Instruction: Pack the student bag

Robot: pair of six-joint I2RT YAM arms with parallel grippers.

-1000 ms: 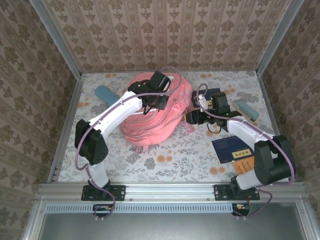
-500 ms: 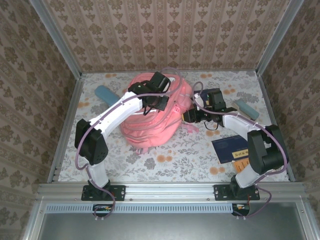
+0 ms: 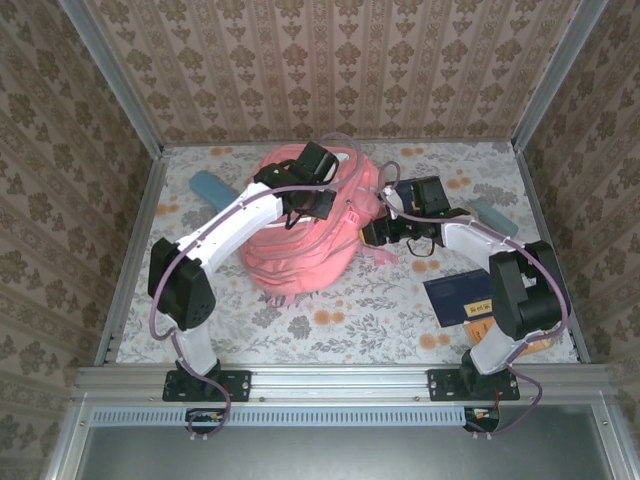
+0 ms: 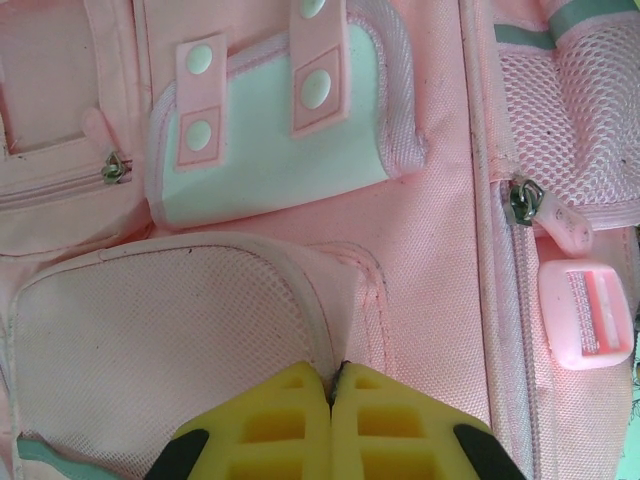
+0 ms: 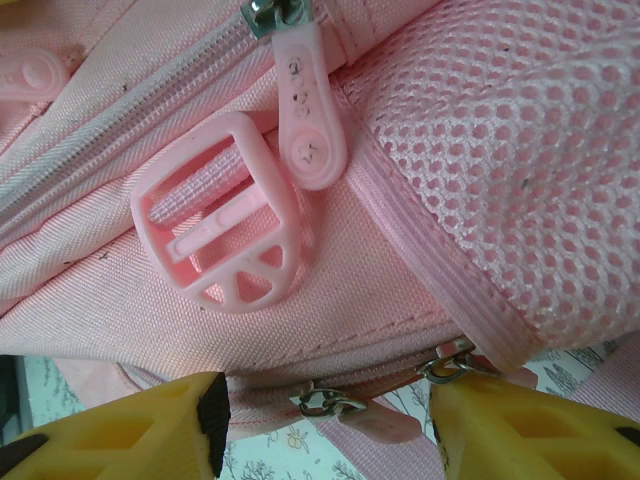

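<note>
Item: large soft pink fabric student bag, lying mid-table. Left gripper: yellow jaws closed against its front seam, possibly pinching cloth. Right gripper: jaws apart astride a small metal zip slider. Hazard: closing on fabric, missing slider; bag drags.

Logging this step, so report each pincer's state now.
Left pincer: closed, tips against the student bag; whether it pinches fabric cannot be told.
Right pincer: open, holding nothing.
</note>
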